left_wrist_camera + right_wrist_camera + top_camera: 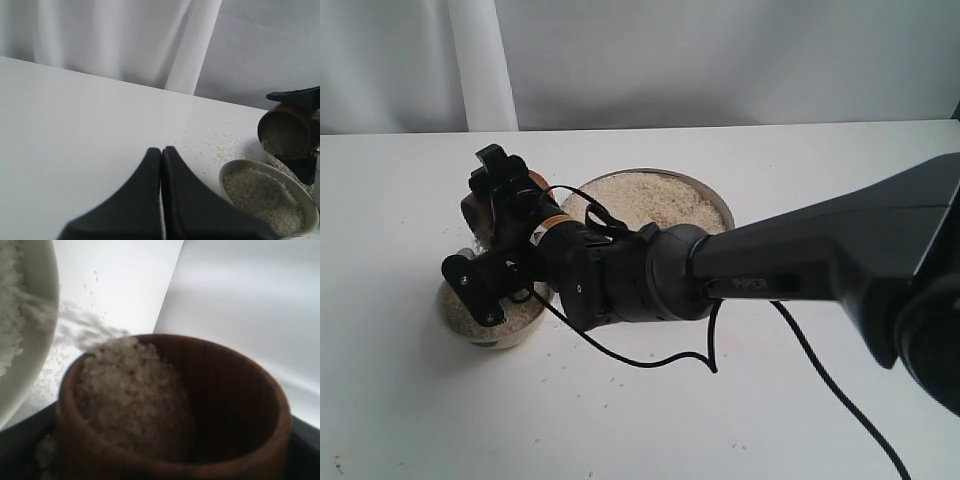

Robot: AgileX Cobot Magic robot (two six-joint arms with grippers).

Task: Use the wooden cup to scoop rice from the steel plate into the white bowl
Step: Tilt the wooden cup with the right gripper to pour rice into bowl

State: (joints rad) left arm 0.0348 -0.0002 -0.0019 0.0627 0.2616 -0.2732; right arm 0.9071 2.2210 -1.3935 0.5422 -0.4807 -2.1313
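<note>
- Gripping the wooden cup (240, 405) tilted over the white bowl (496, 342), near left, the right gripper (485, 225) apparently spills rice (130, 395).
- Steel plate (721, 208) sits just behind, rightward.
- Left gripper (161, 152) is pinched closed.

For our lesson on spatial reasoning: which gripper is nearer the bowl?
Right. The right gripper holds the cup tilted just above the bowl; the left gripper, shut, hangs apart from it.

Left tool (161, 150) pressed together, tilted wooden cup (286, 131) by white bowl (222, 187) of rice (262, 197)
</note>
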